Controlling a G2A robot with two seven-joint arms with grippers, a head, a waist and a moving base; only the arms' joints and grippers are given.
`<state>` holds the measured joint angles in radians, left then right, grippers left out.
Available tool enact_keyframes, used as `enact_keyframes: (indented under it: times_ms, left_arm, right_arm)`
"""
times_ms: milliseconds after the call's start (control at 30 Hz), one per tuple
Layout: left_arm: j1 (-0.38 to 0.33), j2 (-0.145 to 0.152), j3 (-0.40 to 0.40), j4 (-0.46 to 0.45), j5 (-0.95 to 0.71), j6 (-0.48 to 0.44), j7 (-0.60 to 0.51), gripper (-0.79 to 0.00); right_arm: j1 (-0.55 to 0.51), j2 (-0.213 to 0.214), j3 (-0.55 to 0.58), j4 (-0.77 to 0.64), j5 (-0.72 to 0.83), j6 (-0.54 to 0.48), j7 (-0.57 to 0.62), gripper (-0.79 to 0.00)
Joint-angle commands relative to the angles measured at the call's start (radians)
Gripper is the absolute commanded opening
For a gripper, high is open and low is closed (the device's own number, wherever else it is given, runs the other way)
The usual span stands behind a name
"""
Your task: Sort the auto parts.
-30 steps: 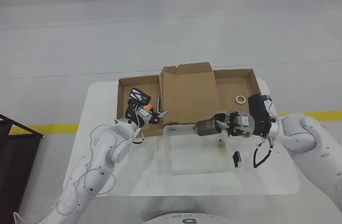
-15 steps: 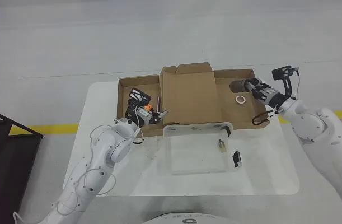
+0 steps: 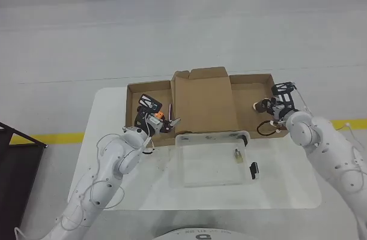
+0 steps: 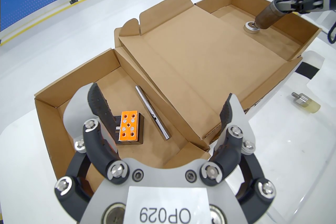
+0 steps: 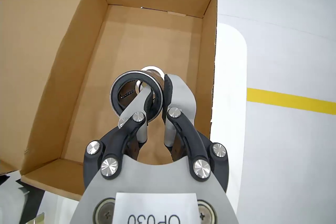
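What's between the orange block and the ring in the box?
A steel rod beside the orange block, then the box's middle panel, bare, up to the ring by the sleeve in the right gripper. Left wrist view shows it.

Bright, even light; soft shadows inside the cardboard box (image 4: 199, 51); wrist views bow at edges.

The right compartment (image 5: 147, 33) of the cardboard box (image 3: 204, 99) is walled all round and reached from above; part of its floor is taken by a metal ring (image 4: 251, 26) and the cylinder (image 4: 267, 15) held over it. In the left compartment (image 4: 123, 88), bare floor is left between the orange block (image 4: 128, 126) and the steel rod (image 4: 153, 112).
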<state>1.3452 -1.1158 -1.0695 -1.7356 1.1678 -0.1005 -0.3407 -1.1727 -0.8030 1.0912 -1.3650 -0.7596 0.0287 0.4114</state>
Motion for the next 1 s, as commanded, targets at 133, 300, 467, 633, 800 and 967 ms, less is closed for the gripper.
enact_keyframes:
  times_ms: [133,300,467,633,800,967]
  left_arm:
    - [0.000,0.000,0.000,0.000,0.000,0.000,0.000,0.000]
    - [0.000,0.000,0.000,0.000,0.000,0.000,0.000,0.000]
    - [0.000,0.000,0.000,0.000,0.000,0.000,0.000,0.000]
    - [0.000,0.000,0.000,0.000,0.000,0.000,0.000,0.000]
    - [0.000,0.000,0.000,0.000,0.000,0.000,0.000,0.000]
    - [0.000,0.000,0.000,0.000,0.000,0.000,0.000,0.000]
  right_arm:
    - [-0.001,-0.009,-0.004,-0.011,-0.032,0.003,0.011,-0.597]
    - [-0.013,-0.014,0.006,-0.031,-0.046,0.006,0.021,-0.477]
    - [-0.052,-0.009,0.058,-0.072,0.006,-0.075,-0.009,-0.431]
    - [-0.160,0.018,0.195,-0.162,0.108,-0.290,-0.060,-0.413]
    - [-0.319,0.049,0.358,-0.294,0.168,-0.548,-0.081,-0.431]
    - [-0.457,0.065,0.471,-0.435,0.144,-0.692,-0.083,-0.437]
